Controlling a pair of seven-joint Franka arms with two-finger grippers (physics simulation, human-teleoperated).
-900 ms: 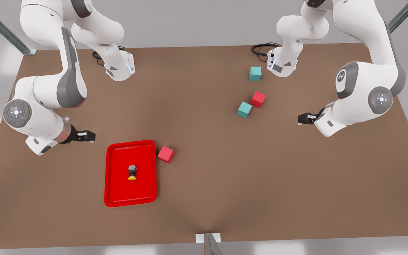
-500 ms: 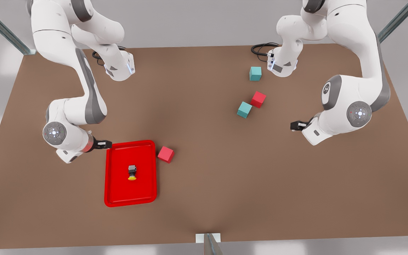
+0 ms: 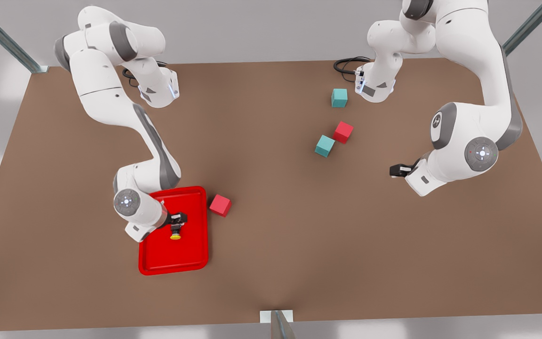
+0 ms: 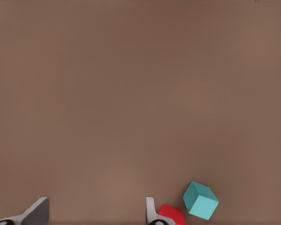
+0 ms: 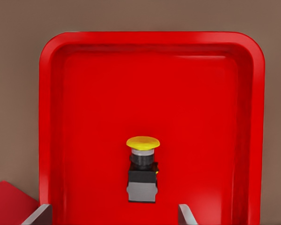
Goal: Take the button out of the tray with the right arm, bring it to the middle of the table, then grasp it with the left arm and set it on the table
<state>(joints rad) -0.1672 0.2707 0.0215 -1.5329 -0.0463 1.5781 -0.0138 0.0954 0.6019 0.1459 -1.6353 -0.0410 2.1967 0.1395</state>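
Right arm reaching for the button in the tray.

Your right gripper (image 3: 177,220), fingers spread, hovers over the button (image 5: 142,168) lying mid-tray (image 3: 195,256); next, descend and pinch its body. Your left gripper (image 3: 395,170), also spread, waits far from the tray.

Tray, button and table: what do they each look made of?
Tray: looks like glossy moulded plastic, with soft highlights along its rounded rim; lacquered metal is possible. Button: seemingly hard plastic, with a matte dark body and a smooth yellow cap. Table: flat matte brown with no grain or shine, so laminate or painted board; the render leaves it open.
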